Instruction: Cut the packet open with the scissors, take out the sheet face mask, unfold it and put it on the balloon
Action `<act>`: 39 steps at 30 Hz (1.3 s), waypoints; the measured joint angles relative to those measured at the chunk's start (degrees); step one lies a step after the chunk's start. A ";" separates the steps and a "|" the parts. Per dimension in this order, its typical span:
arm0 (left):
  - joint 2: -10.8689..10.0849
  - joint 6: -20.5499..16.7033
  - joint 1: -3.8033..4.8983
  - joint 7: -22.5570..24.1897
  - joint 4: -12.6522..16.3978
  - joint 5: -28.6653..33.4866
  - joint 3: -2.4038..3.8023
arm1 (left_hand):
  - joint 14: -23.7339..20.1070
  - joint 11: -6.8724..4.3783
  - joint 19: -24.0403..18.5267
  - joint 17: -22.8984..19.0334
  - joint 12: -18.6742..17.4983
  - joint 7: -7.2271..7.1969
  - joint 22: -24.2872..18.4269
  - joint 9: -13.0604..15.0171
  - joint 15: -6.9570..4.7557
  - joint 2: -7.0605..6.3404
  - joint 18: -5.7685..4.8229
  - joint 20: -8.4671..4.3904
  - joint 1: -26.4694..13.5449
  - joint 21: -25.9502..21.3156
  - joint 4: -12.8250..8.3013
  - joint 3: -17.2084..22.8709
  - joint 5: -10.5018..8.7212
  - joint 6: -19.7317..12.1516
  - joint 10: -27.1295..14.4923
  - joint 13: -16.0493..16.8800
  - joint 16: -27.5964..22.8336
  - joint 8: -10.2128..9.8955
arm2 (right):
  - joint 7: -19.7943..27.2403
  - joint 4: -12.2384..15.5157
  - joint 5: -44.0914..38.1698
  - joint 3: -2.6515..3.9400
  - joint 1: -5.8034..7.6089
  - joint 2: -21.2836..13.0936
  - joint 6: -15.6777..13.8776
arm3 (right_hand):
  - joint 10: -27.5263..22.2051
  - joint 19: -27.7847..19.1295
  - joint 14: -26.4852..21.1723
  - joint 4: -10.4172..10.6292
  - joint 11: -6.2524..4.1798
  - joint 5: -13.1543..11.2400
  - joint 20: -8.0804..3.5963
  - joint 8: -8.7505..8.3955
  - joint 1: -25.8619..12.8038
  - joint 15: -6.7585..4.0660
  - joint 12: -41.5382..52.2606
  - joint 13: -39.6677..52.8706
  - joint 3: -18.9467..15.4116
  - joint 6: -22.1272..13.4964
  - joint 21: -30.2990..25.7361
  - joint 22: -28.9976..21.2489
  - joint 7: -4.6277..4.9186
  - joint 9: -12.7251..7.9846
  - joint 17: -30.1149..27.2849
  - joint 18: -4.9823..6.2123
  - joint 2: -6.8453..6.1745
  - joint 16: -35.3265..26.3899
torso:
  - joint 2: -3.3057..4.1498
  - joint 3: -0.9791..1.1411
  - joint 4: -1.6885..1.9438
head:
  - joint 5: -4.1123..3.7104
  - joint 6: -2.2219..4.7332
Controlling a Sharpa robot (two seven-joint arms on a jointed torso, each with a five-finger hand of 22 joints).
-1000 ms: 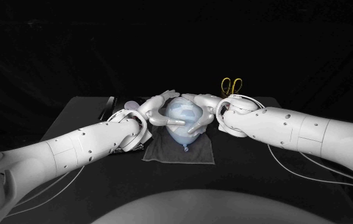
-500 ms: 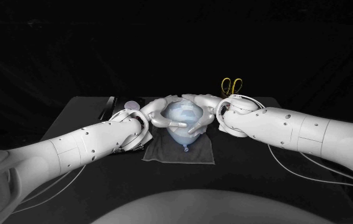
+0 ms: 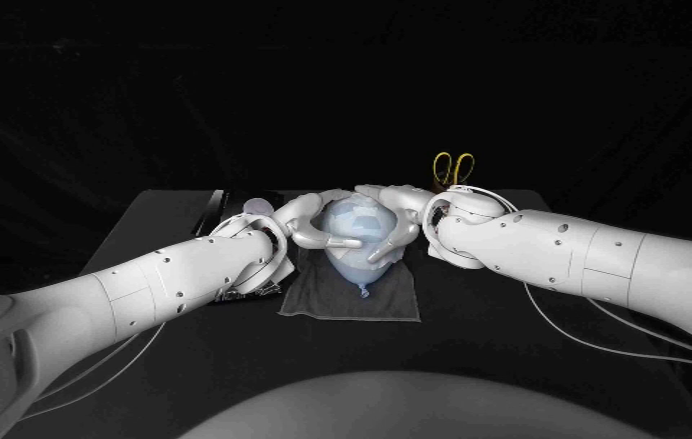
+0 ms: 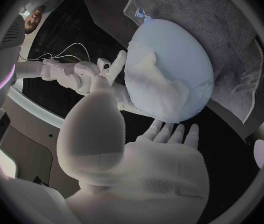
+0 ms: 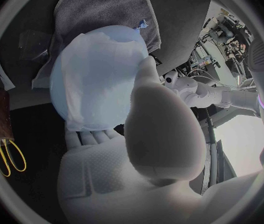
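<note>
My left hand [image 3: 306, 217] and right hand [image 3: 397, 214] meet on either side of the job. The left fingers [image 4: 169, 133] lie spread around the left flank, and the right fingers [image 5: 88, 137] mirror them from the other flank. Neither hand is clenched on anything; both are laid open in a loose cup.

Between them sits the pale blue rubber balloon [image 3: 358, 224], lying on its side with its knot pointing back toward me. The white sheet face mask [image 4: 150, 84] is already draped over its upper curve, wrinkled and folded along one edge. The balloon rests on a dark grey towel [image 3: 325, 299] spread on the black surface [image 3: 159, 219]. The yellow-handled scissors [image 3: 454, 169] lie well apart, beyond my right wrist.

As I judge it, the task is in its closing step, seating the mask. Doing it well means light, even pressure from both sides at once, so the balloon neither rolls off the towel nor squirts out between my palms. I should stroke outward from the mask's middle to flatten the creased edge. Fingertips should stay flat, never digging in, since the skin could burst.
</note>
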 measured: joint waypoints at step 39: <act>-1.58 4.25 -0.09 -7.16 -2.58 4.90 -0.12 | 2.67 2.32 0.43 1.32 -0.67 0.17 0.17 1.04 1.28 -0.16 0.00 0.42 2.93 0.00 0.00 0.00 0.25 1.07 2.42 0.38 1.33 1.06 | 1.87 0.67 1.21 -0.03 -0.01 -0.85 -2.51 | 1.94 1.70 0.84 0.03 1.40 0.00 0.00 0.26 0.88 0.61 0.24 0.24 1.64 0.33 0.37 0.03 -0.06 0.40 0.65 -0.13 0.88 0.00 | -0.02 0.00 0.02 | -0.14 0.00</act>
